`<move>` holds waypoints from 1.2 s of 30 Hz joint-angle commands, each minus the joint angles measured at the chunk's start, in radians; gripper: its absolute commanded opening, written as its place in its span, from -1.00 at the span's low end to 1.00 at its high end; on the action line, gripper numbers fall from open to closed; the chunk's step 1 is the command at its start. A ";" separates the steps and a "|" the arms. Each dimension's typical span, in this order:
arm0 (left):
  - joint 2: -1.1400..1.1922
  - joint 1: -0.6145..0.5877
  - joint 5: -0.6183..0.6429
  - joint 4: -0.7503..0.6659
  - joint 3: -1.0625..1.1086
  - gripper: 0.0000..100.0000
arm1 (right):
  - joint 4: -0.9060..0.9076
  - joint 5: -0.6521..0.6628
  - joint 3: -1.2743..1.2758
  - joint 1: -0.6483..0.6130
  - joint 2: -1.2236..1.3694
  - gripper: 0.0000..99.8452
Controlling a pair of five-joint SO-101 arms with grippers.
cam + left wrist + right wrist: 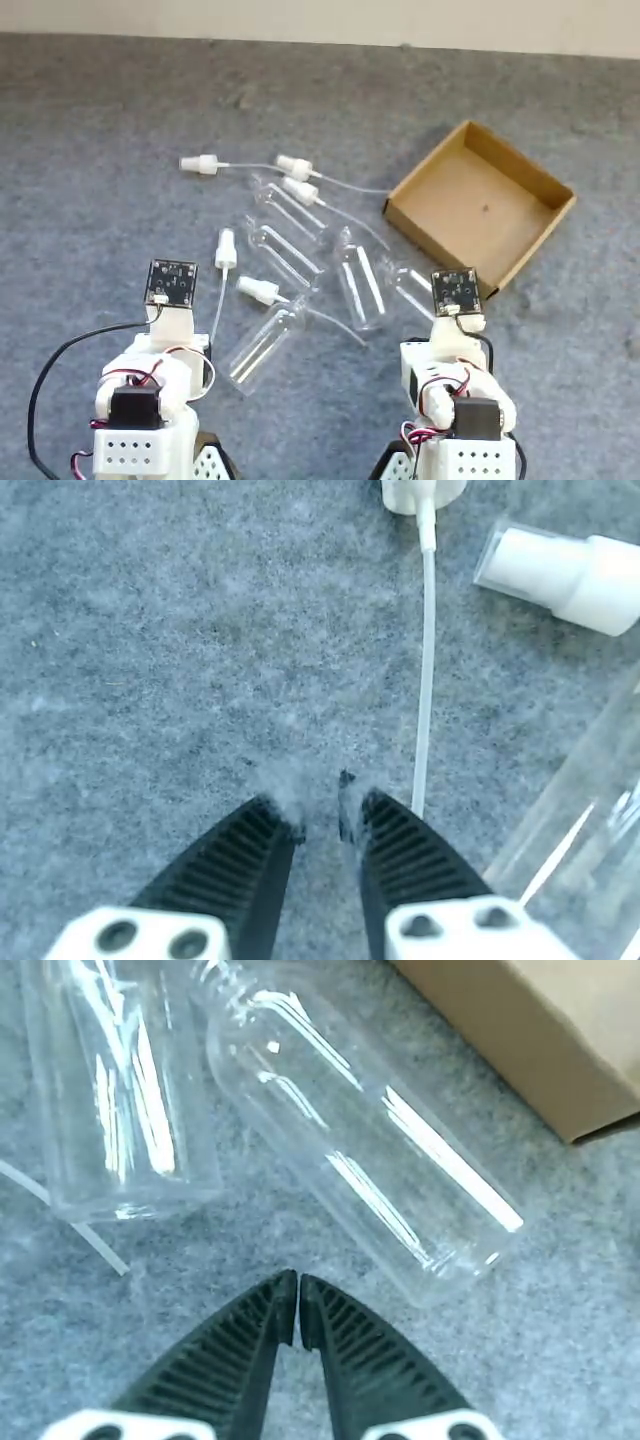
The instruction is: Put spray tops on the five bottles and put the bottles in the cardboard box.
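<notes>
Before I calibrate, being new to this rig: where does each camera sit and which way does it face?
High view: fixed overhead behind the arms, looking down at the table; left arm and right arm at the near edge.
Left wrist view: on the left wrist, facing down past its parted fingers at a spray top.
Right wrist view: on the right wrist, facing down past its shut fingers at two bottles.
Shared: cardboard box, in high and right wrist views.
</notes>
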 commanded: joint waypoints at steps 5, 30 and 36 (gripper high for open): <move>-0.008 -0.005 -0.005 0.003 0.019 -0.99 | -0.030 0.005 0.133 -0.015 -0.001 -0.99; -0.008 -0.013 -0.011 -0.149 0.019 -0.98 | -0.222 0.264 -0.176 0.174 0.012 -0.98; -0.008 -0.007 -0.011 -0.146 0.019 -0.98 | -0.091 0.365 -0.360 0.174 0.015 -0.98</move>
